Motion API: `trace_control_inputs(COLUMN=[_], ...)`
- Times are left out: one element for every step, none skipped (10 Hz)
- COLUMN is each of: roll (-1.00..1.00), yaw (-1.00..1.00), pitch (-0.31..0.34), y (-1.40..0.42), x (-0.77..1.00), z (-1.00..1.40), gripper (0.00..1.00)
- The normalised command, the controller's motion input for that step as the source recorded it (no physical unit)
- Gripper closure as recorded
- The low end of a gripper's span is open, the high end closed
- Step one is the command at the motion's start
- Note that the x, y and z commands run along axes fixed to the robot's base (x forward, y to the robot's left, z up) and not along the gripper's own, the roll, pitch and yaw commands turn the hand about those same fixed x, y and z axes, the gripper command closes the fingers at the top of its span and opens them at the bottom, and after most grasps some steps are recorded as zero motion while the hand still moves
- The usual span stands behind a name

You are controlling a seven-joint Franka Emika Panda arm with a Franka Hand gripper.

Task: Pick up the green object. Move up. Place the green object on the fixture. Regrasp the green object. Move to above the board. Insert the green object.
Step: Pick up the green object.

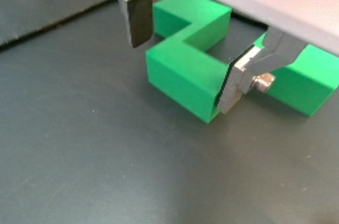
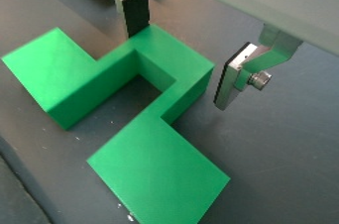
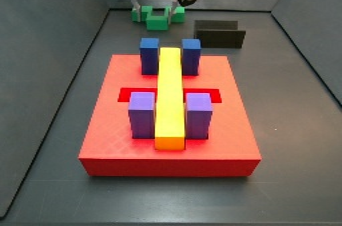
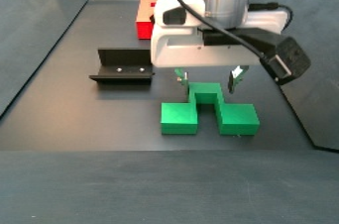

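Picking up the bright green stepped plastic block [image 4: 208,114] is the step you are on, and it lies flat on the dark floor, well apart from the thick red square slab [image 3: 120,120] with its blue and purple blocks and long yellow bar. Your two-finger gripper [image 4: 209,75] hangs directly over the block's middle with its silver plates spread wide, holding nothing. In both wrist views the dark-padded fingers [image 1: 134,20] straddle that middle section [image 2: 166,64], one on each side, with no clear gap showing on one of them.

Descend straight, so both pads meet the flat side walls of the middle section together; if one touches first, the block will likely swivel on the floor. Close low enough to get full pad contact, but stop short of the floor. The dark L-shaped fixture [image 4: 122,67] stands near, clear of your descent.
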Motion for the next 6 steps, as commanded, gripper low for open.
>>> trace_control_inputs(roll=[0.15,0.05,-0.01,-0.04,0.00,0.00], yaw=[0.00,0.00,0.00,0.00,0.00,-0.05], pitch=[0.000,0.000,0.000,0.000,0.000,0.000], y=[0.00,-0.02,0.04,0.17,0.00,-0.02], x=[0.00,0.00,0.00,0.00,0.00,0.00], z=[-0.29,0.00,0.00,0.00,-0.05,-0.13], gripper=[0.00,0.00,0.00,0.00,0.00,0.00])
